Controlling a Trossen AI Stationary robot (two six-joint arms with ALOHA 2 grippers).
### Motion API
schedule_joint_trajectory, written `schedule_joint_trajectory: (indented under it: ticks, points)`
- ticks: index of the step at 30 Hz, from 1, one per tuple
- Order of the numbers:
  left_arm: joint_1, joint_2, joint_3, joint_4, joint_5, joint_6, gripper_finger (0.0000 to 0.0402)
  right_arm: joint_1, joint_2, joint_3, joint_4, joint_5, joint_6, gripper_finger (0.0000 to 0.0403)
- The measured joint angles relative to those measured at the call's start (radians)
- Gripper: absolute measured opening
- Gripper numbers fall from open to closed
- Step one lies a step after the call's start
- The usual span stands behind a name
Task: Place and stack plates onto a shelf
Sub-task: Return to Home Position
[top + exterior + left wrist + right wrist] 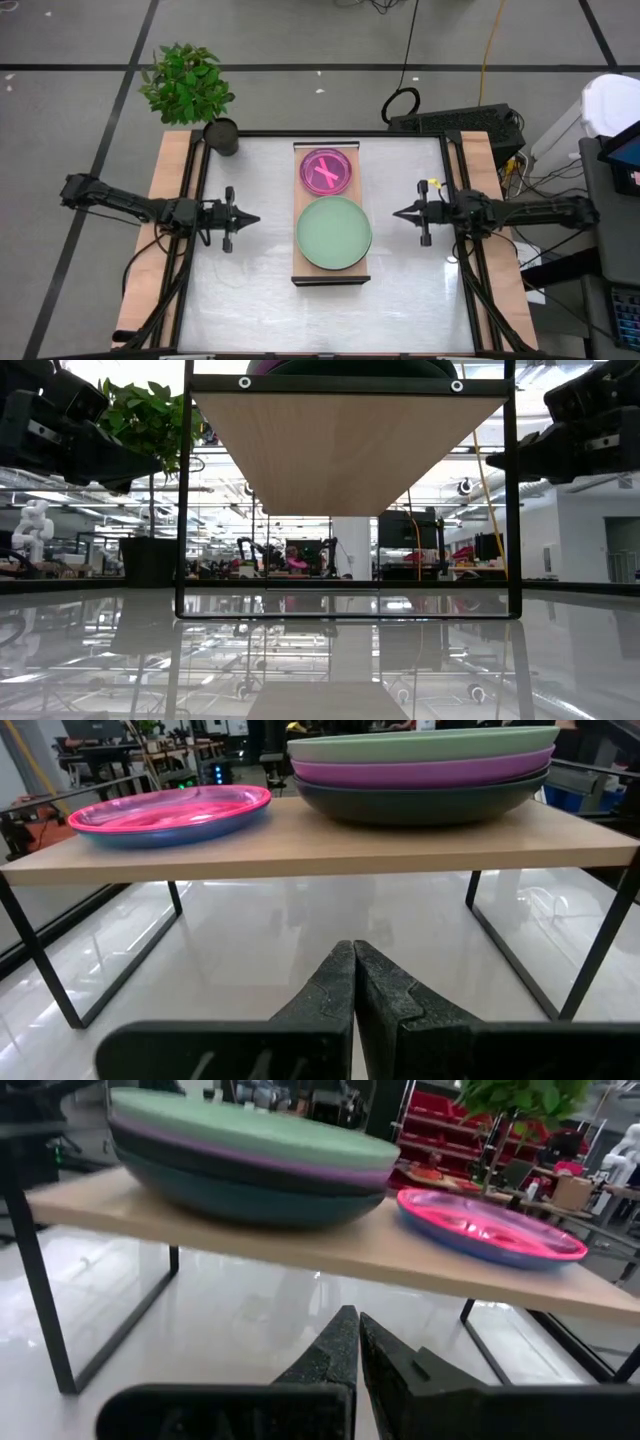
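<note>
The shelf (331,275) is a light-wood board on a black frame in the middle of the table. Two stacks of plates sit on it. The near stack (334,232) has a pale sage-green plate on top; the left wrist view shows purple (420,770) and dark plates under it. The far stack (326,171) shows a pink plate on a bluish one (170,812). My left gripper (250,219) is shut, left of the shelf, above the table. My right gripper (400,212) is shut, right of the shelf, also empty.
A potted green plant (190,85) in a small black pot (222,136) stands at the table's far left corner. Wooden rails (165,230) run along both sides of the table. Bare glossy tabletop (250,300) lies between each gripper and the shelf and under the shelf.
</note>
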Motion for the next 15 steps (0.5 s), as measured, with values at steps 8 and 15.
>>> schedule_joint_trajectory:
  ticks: [8,15]
  points:
    - [0.000,0.000,0.000,0.000,0.000,-0.007,0.0003,0.000,-0.093,-0.001,-0.096,0.052,0.027,0.0000]
    - [0.000,0.000,0.000,0.000,0.000,-0.010,0.0003,0.000,-0.172,-0.002,-0.124,0.057,0.022,0.0000]
